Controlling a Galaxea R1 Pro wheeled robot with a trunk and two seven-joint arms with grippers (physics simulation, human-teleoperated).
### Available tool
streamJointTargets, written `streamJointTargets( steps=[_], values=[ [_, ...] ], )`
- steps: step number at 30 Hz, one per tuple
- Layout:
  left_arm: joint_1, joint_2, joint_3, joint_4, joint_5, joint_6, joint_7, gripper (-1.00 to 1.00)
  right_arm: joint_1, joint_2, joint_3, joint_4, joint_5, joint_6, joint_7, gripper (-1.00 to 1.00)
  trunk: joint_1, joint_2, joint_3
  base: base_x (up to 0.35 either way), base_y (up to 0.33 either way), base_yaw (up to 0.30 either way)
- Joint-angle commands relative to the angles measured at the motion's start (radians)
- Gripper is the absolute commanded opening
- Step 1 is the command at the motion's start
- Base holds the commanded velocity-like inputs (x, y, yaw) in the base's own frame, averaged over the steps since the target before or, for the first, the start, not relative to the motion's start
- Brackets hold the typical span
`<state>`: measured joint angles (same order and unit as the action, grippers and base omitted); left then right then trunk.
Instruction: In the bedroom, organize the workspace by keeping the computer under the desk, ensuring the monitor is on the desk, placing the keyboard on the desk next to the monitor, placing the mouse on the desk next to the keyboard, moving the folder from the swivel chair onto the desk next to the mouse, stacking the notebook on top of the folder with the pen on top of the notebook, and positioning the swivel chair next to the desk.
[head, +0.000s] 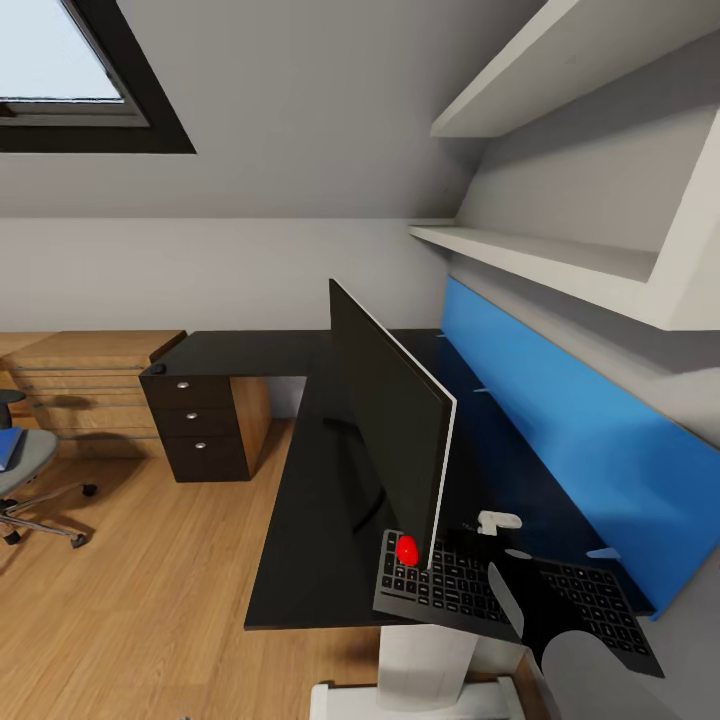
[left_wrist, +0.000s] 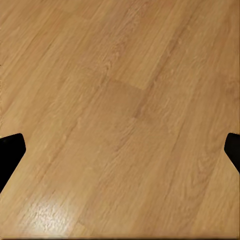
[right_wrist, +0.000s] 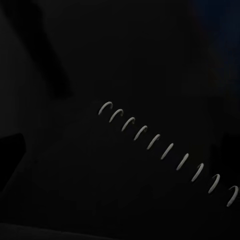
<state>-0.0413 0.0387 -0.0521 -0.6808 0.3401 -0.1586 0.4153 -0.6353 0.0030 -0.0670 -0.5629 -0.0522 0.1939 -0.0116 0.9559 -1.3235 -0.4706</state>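
The black monitor (head: 385, 430) stands edge-on on the glossy black desk (head: 300, 540). The keyboard (head: 600, 610) lies at the desk's near end beside the monitor's foot, overhanging the edge. My right gripper (head: 520, 590) hovers over it. In the dim right wrist view its finger (right_wrist: 11, 155) sits at the frame's side, open, above a dark notebook's white spiral binding (right_wrist: 169, 148). The swivel chair (head: 35, 465) stands far left with the blue folder (head: 10, 447) on its seat. My left gripper (left_wrist: 120, 150) is open over bare wooden floor. A small dark lump (head: 155, 368), perhaps the mouse, rests on the desk's far corner. Computer and pen are out of view.
A dark three-drawer unit (head: 200, 425) stands under the desk's far wing, with a light wooden counter (head: 90, 380) beyond it. A blue panel (head: 560, 420) lines the wall behind the desk, under white shelves (head: 540, 255). The desk's white leg (head: 425, 665) is close in front.
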Motion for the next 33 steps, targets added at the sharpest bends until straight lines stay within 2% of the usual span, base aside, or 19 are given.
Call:
streamJointTargets(
  steps=[1,9,19,33],
  values=[
    [0.0,0.001,-0.006,0.005,0.01,-0.005,0.005,1.0,0.0,0.0,-0.003,0.013,-0.01,0.007,-0.004,1.0,0.0,0.0,-0.001,0.0,0.0,0.0],
    [-0.001,0.0,-0.008,0.013,0.01,-0.005,0.005,1.0,0.0,-0.001,-0.007,0.011,-0.009,-0.01,-0.006,1.0,0.0,0.0,-0.001,0.0,0.0,0.0],
    [-0.001,0.0,-0.008,0.014,0.01,-0.005,0.005,1.0,0.0,-0.002,-0.015,0.011,-0.01,-0.095,-0.011,1.0,0.0,0.0,-0.001,0.0,0.0,0.0],
    [-0.001,0.0,-0.021,0.014,0.01,-0.005,0.005,1.0,0.0,-0.005,-0.017,-0.051,-0.013,-0.109,-0.029,1.0,0.0,0.0,-0.001,0.0,0.0,0.0]
  ],
)
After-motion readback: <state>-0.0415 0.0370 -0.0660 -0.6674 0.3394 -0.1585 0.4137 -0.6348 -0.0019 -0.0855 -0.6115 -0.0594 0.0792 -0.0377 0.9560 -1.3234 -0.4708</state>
